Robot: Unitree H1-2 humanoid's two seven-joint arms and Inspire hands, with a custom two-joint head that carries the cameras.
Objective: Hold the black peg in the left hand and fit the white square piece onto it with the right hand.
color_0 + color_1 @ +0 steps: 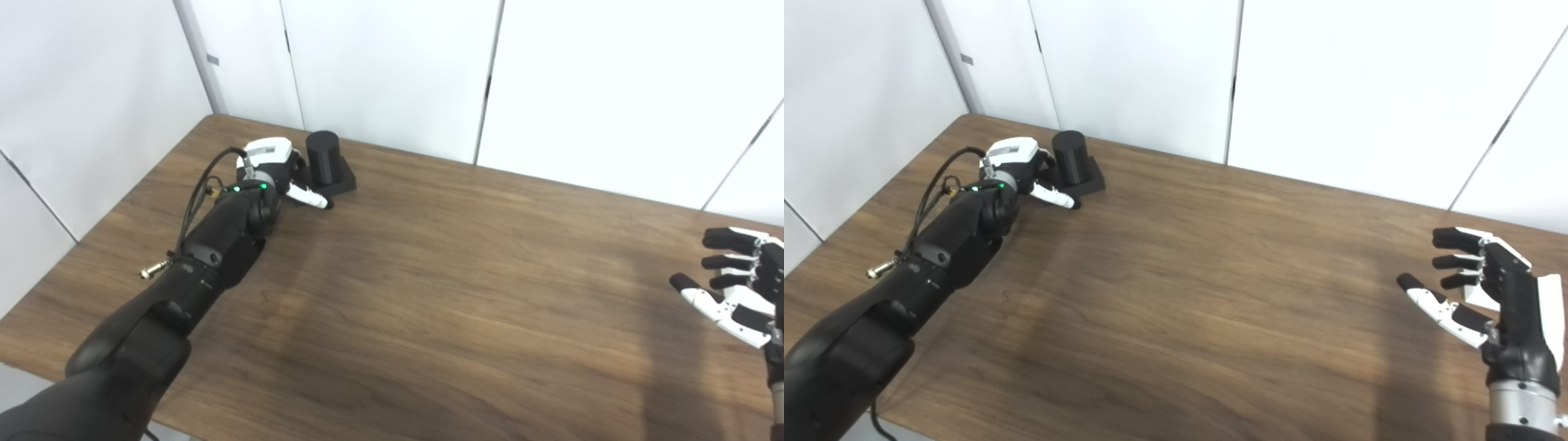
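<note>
The black peg (pixel 323 157), a short cylinder on a square black base, stands on the table at the far left. My left hand (pixel 270 164) sits right beside it on its left. The thumb stretches along the front of the base, and the other fingers are hidden behind the hand. At the table's right side my right hand (pixel 1494 288) is partly closed with its fingers curled. A corner of the white square piece (pixel 1480 296) shows between those fingers, lying on the table just behind them. Most of that piece is hidden.
The brown wooden table (pixel 429 294) runs back to white wall panels (pixel 392 67). Its left edge lies close to my left arm, whose loose cable (pixel 199 193) loops above the forearm.
</note>
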